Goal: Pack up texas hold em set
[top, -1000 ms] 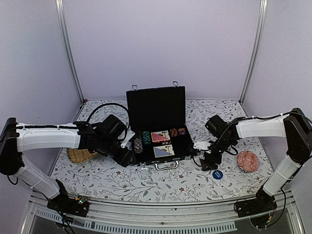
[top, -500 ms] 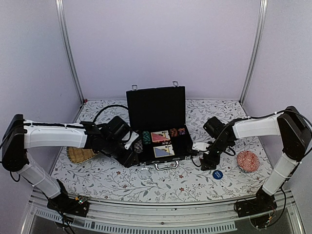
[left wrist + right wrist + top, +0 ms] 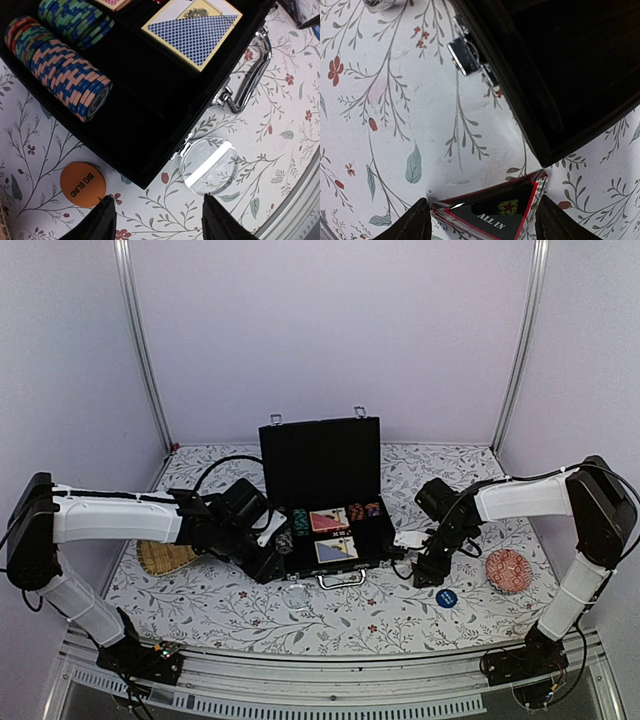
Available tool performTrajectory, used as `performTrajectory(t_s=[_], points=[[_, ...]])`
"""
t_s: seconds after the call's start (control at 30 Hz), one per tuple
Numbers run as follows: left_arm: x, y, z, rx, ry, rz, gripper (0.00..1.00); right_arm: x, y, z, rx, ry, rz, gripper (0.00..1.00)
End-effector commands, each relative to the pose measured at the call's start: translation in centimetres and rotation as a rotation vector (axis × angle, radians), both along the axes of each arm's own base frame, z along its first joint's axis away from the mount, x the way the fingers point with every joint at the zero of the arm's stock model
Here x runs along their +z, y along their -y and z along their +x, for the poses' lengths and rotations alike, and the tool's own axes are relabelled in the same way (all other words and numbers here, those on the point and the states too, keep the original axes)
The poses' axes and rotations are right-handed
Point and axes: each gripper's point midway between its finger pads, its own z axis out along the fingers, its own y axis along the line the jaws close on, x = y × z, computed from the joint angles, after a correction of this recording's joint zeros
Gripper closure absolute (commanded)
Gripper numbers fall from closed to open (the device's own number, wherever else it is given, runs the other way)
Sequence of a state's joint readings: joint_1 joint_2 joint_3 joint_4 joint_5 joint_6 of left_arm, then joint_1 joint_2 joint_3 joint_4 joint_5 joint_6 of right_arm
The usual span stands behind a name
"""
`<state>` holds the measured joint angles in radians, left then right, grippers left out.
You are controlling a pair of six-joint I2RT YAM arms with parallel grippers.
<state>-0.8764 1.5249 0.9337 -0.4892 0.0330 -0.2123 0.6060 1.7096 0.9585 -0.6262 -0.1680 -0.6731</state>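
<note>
The black case (image 3: 322, 502) stands open in the middle, with chip rows (image 3: 65, 75) and a blue-backed card deck (image 3: 192, 31) inside. My left gripper (image 3: 268, 565) is open and empty at the case's front left corner (image 3: 159, 222). An orange "BIG BLIND" disc (image 3: 83, 184) lies by its left finger and a clear disc (image 3: 207, 166) by its right. My right gripper (image 3: 428, 575) is open at the case's front right corner (image 3: 482, 220). A triangular "ALL IN" piece (image 3: 495, 212) lies on the table between its fingers, its corners at the pads.
A woven straw tray (image 3: 165, 558) lies left of the case. A red patterned bowl (image 3: 507, 569) sits at the right, with a blue disc (image 3: 446, 597) in front of the right gripper. The case's silver handle (image 3: 250, 75) and a latch (image 3: 467, 57) stick out in front.
My left gripper has moved a little right, toward the case's front left corner. My right gripper has shifted slightly left, toward the case.
</note>
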Motion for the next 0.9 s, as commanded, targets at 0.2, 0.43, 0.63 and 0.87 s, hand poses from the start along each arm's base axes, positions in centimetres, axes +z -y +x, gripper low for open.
performTrajectory(t_s=[0.2, 0.43, 0.63, 0.87], points=[[0.9, 1.0, 0.5, -0.019, 0.038, -0.017, 0.42, -0.5, 1.4, -1.2, -0.029, -0.059, -0.076, 0.34], [1.1, 1.0, 0.6, -0.015, 0.047, -0.022, 0.42, 0.6, 0.7, -0.6, -0.037, -0.048, -0.047, 0.44], [1.6, 0.8, 0.6, -0.010, 0.058, -0.025, 0.42, 4.9, -0.8, -0.3, -0.023, -0.006, 0.012, 0.46], [1.8, -0.2, 0.9, 0.012, 0.087, 0.002, 0.42, 10.7, -3.6, 1.4, 0.021, 0.077, 0.111, 0.46]])
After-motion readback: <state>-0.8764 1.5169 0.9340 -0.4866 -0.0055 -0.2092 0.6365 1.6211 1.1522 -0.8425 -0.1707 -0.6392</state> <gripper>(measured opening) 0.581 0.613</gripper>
